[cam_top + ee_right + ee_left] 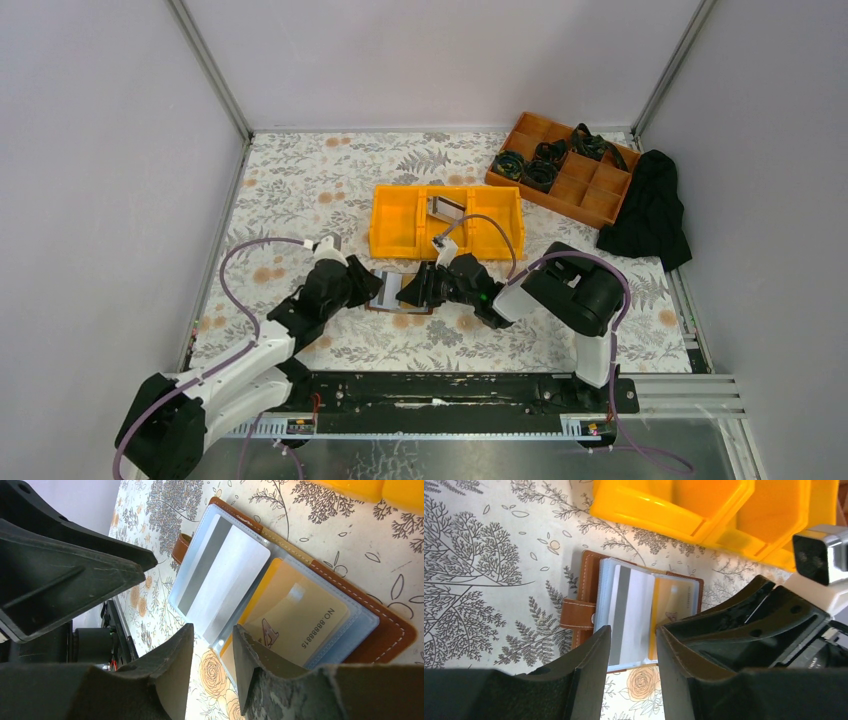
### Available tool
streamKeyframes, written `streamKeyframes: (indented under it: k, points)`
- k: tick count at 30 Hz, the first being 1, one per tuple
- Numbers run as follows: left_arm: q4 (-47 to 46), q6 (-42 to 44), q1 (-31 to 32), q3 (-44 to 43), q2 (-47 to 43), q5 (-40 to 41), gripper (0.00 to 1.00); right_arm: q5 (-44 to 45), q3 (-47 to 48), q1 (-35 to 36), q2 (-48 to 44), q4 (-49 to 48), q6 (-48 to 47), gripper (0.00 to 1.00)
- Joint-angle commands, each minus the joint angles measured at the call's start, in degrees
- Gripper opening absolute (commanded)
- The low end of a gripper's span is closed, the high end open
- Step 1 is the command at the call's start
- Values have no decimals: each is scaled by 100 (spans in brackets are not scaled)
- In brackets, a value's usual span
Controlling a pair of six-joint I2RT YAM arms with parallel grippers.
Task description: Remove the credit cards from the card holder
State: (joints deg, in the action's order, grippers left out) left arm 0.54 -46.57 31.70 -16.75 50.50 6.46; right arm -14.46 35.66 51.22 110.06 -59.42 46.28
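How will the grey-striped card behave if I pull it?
The striped card looks thin and flat: probably stiff, light. Its clear sleeve looks glossy, so likely slippery. The card holder looks small and light, so it may drag along.

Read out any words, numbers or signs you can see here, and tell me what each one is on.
"NO 88888815": on the pale tan plastic card inside the open brown leather card holder.
Small dark emblem on that card: too blurred to read.
Silvery-grey striped card: no text shows.
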Motion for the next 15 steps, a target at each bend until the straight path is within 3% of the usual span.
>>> streamKeyframes:
  k: [1, 10, 15]
  points:
    - [81, -10, -50, -193, -87, -129, 46, 109, -11, -46, -207, 17, -149, 43]
    - [-475, -90, -52, 103, 596, -515, 47, 112, -16, -51, -212, 56, -146, 43]
    - [-330, -92, -59, 196, 859, -182, 46, 123, -17, -51, -242, 119, -179, 44]
